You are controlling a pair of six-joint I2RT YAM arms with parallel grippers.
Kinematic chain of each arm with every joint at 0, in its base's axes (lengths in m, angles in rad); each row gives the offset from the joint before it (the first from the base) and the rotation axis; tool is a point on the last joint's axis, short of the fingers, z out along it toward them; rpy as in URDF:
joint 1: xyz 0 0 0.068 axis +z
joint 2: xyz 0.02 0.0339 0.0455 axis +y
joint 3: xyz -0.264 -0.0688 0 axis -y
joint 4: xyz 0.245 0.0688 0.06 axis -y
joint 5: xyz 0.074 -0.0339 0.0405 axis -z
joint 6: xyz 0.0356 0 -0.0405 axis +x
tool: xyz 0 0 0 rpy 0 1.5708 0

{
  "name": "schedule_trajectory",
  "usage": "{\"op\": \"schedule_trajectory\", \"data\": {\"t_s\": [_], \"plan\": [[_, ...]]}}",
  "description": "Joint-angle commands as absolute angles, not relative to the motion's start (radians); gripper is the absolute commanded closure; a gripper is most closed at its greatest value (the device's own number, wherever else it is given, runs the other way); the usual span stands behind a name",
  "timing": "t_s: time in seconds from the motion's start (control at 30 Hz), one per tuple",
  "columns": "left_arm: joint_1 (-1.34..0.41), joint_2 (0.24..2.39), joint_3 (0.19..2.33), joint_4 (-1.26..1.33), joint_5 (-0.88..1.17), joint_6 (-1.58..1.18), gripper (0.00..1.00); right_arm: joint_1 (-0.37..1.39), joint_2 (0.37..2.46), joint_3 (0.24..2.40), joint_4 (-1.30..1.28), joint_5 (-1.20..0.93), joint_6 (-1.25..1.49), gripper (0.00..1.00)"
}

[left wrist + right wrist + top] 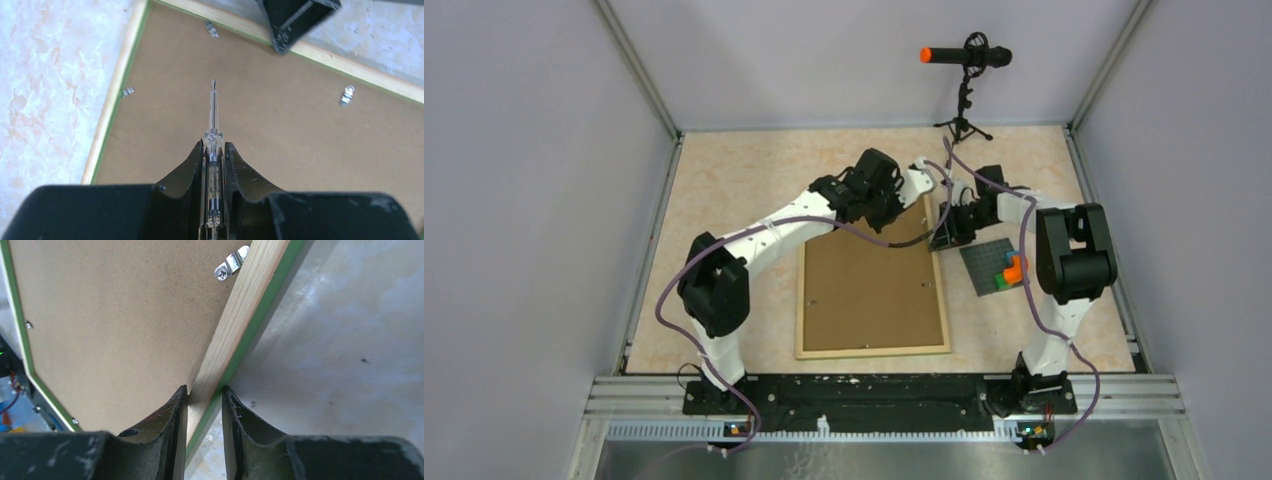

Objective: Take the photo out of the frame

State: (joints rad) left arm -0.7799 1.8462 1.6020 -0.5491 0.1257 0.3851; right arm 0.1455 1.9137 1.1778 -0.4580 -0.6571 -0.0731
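at the near edge of the bench [724, 200], the two arm bases sit on a dark rail, left and right. just beyond the rail and between the arms lies the frame [874, 290], flat and face down. its brown fibreboard back is up, with a light wood edge all round.

in the left wrist view a thin green line shows along the border of the frame [165, 125]. small metal clips [347, 95] sit near the edges of the board.

over the far part of the frame, the left end effector [892, 212] is closed around a screwdriver [213, 120] with a clear handle. the handle is pinched between the fingers of the left end effector [215, 147]. the thin shaft points out over the brown back towards the far right corner. i cannot tell whether the tip touches the board.

at the far right of the frame, the right end effector [946, 235] grips its right edge. in its own view the frame [115, 315] runs away from the camera, with one metal clip [230, 265] screwed by the wood strip. the right end effector [205, 390] has one finger on the fibreboard side and the other on the outer green side, closed on the wood edge.

to the right of the frame, near it, lies a small grey baseplate [984, 265] with coloured bricks [1012, 270]. at the far edge stands a microphone [964, 56] on a small tripod.
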Motion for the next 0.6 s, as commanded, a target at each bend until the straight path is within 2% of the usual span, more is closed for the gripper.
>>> {"op": "schedule_trajectory", "data": {"t_s": [0.0,0.3,0.57], "plan": [[-0.762,1.847,1.617,-0.429,0.138,0.307,1.0,0.15,1.859,1.158,-0.491,-0.784,-0.05,0.73],[-0.762,1.968,1.72,-0.438,0.191,0.261,1.0,0.107,1.78,1.133,-0.351,-0.639,0.075,0.59],[-0.763,2.046,1.778,-0.443,0.201,0.228,1.0,0.104,1.858,1.162,-0.332,-0.677,0.087,0.59]]}}
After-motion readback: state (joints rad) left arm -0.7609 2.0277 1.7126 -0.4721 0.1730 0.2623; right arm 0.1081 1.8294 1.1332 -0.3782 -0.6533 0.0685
